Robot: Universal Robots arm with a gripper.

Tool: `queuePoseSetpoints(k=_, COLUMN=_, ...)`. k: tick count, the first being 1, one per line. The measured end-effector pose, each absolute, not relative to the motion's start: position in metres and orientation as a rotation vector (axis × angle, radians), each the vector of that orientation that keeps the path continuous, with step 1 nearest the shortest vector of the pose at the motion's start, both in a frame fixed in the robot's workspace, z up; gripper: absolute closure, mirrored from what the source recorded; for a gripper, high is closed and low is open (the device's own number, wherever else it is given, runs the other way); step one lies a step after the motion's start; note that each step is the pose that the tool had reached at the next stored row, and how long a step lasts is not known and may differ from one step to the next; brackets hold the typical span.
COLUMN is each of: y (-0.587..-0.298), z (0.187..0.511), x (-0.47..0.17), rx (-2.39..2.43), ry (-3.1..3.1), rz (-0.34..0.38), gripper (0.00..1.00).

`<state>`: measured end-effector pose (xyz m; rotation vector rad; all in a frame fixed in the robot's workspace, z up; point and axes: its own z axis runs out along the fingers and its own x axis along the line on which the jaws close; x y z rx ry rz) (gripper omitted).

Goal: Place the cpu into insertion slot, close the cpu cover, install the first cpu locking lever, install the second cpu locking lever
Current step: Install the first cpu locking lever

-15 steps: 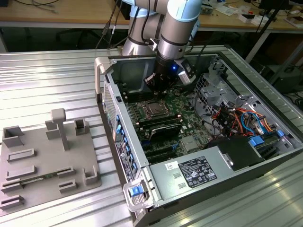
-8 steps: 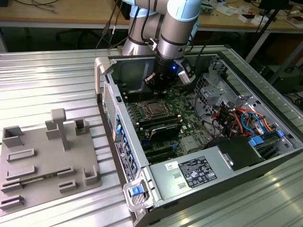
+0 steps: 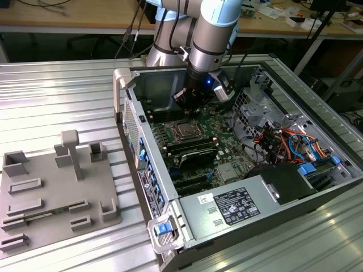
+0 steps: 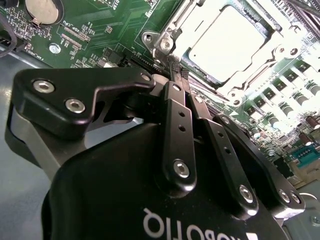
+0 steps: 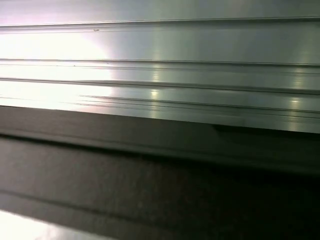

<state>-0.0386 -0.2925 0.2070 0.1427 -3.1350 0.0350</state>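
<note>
Cpu (image 4: 227, 42) lies flat in the insertion slot (image 3: 193, 129), its pale metal top glaring in the second wrist view, so placing looks done. The cpu cover (image 4: 186, 25) appears to lie down around it, framing the chip, so closing seems done too. I cannot tell whether either locking lever is latched, and I judge that part unfinished. The gripper (image 4: 176, 64) hangs just beside the socket's far corner, its fingers (image 4: 179, 117) pressed together. Whether they pinch a thin lever I cannot tell. Around the socket, the green motherboard (image 3: 227, 148) sits inside the open computer case (image 3: 148, 170).
</note>
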Motion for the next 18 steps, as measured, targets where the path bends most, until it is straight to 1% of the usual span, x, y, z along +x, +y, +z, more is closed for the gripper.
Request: queuePoseSetpoints(k=18, y=-0.2924, z=0.2051, x=-0.0385, rx=0.143, ry=-3.135, rz=0.035, gripper=0.89)
